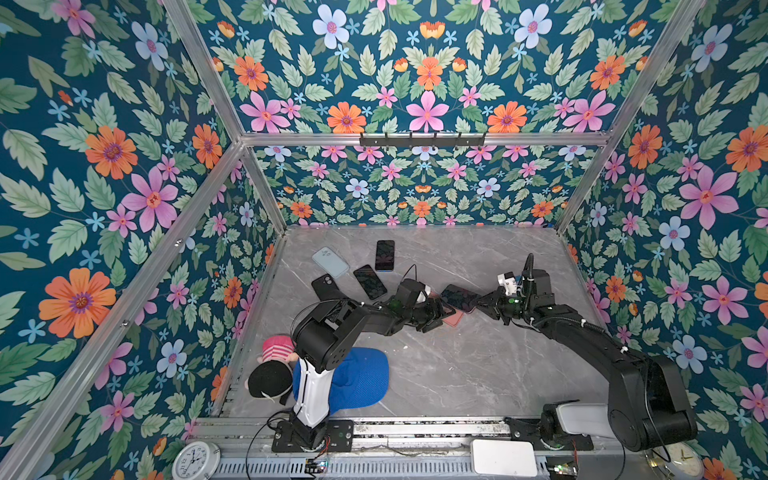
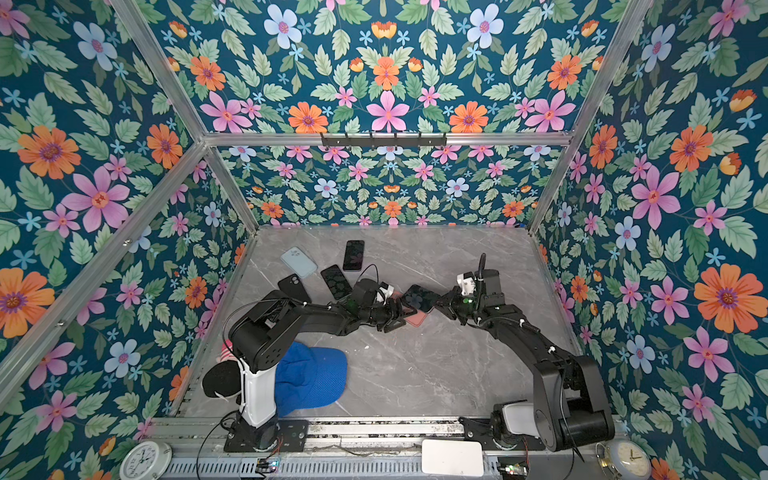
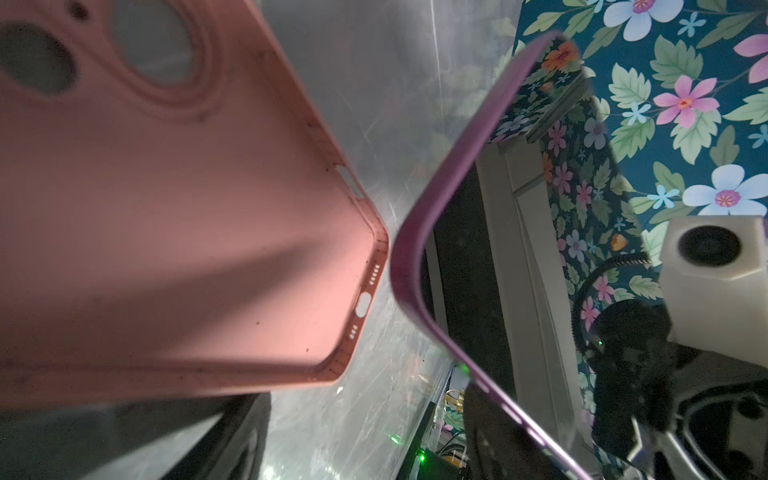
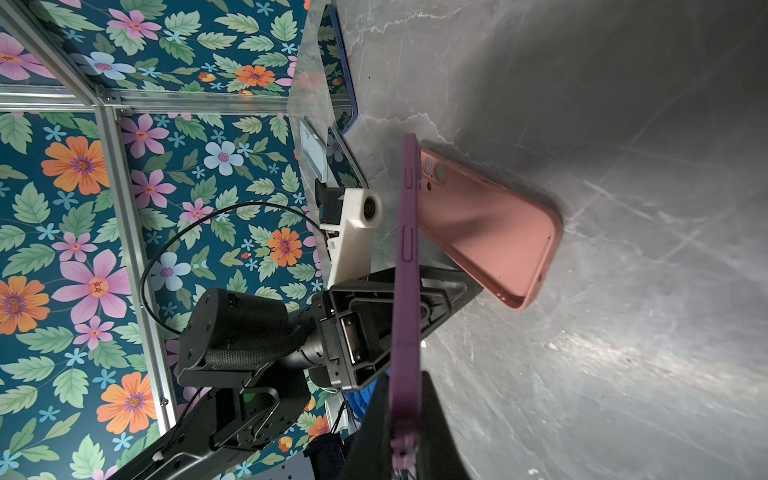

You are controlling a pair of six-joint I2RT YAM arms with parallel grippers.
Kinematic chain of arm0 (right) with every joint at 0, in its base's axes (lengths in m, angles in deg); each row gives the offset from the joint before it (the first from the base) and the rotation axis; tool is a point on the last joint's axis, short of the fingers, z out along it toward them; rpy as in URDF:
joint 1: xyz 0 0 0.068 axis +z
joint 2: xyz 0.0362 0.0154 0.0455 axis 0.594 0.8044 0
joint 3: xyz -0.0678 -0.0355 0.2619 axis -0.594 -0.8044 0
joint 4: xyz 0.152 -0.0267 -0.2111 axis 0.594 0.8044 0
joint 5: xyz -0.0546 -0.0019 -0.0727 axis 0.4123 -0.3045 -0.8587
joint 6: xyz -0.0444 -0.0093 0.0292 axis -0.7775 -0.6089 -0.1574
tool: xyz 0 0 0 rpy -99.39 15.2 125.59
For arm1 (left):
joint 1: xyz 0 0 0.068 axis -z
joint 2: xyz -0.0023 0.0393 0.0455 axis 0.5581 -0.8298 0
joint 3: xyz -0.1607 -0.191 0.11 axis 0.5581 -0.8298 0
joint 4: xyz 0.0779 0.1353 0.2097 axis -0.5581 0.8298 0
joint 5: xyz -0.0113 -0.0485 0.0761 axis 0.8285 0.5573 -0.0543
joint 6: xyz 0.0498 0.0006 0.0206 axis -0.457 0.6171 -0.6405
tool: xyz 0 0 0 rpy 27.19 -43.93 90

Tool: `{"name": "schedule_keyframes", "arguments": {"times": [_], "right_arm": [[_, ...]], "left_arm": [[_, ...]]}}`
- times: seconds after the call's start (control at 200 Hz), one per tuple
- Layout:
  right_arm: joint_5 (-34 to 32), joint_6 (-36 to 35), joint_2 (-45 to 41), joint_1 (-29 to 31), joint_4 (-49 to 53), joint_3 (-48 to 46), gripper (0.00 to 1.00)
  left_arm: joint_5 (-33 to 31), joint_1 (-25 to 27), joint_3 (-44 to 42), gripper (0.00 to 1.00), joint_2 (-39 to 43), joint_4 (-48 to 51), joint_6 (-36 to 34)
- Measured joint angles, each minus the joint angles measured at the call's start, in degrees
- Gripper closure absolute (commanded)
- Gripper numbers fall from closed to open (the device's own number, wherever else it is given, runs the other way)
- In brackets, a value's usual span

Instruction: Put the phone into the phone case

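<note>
My right pincer [image 1: 478, 301] was clamped tight on one end of the purple-edged phone [image 4: 409, 249], holding it clear of the tabletop [image 1: 457, 374]. Just past its free end, my left pincer [image 1: 439, 314] stood wide, empty, the pink case [image 4: 486, 232] lying by it on the tabletop, hollow side facing the phone. I judged alignment in hand; next, seat a corner inside the rim.
</note>
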Motion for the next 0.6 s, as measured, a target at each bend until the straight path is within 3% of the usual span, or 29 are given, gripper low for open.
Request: {"name": "schedule_keyframes", "arguments": {"times": [0.35, 0.6], "right_arm": [[1.4, -0.1, 2.4, -0.2, -1.0, -0.4, 1.0], [3.3, 3.3, 6.3, 0.3, -9.1, -2.5, 1.0]], "left_arm": [[-3.1, -3.0, -5.3, 0.27, 10.5, 4.8, -3.9], [-3.1, -8.2, -6.9, 0.26, 11.5, 7.9, -5.9]]}}
